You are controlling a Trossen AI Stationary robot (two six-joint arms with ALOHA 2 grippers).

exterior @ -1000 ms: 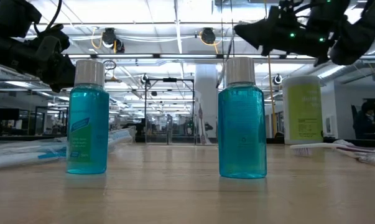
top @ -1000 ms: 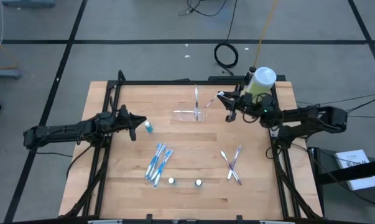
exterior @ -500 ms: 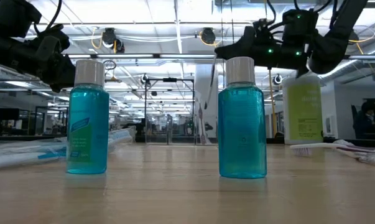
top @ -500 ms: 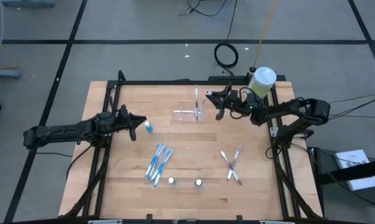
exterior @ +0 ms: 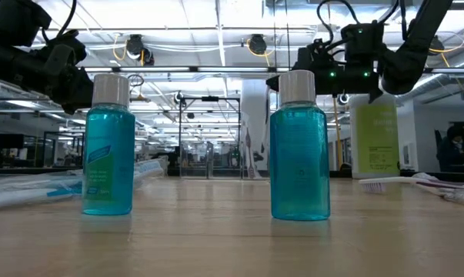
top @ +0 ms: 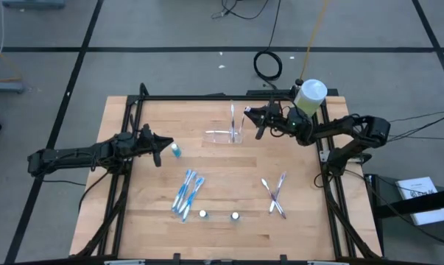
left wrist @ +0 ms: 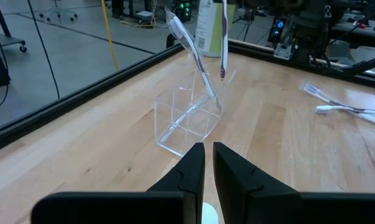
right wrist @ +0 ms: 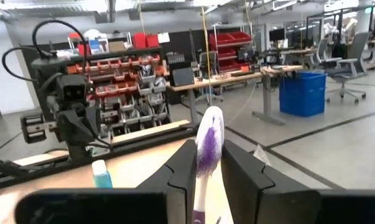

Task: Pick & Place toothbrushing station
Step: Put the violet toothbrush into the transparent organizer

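My right claw (top: 255, 119) reaches across the far side of the table (top: 222, 195), clamped on a purple toothbrush (right wrist: 207, 146), just beside the toothbrushing station (top: 224, 136). The station is clear, with one brush (left wrist: 188, 45) leaning in it. My left claw (top: 160, 144) hangs nearly closed and empty over a small blue bottle (top: 176, 150), with open wood between it and the station

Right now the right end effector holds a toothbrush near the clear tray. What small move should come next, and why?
Probably a short move toward the clear tray, then down. The right end effector grips a purple toothbrush and hangs just beside the tray, not over it. One toothbrush already leans in the tray, so aim at the free part. The left end effector waits by a small blue bottle.
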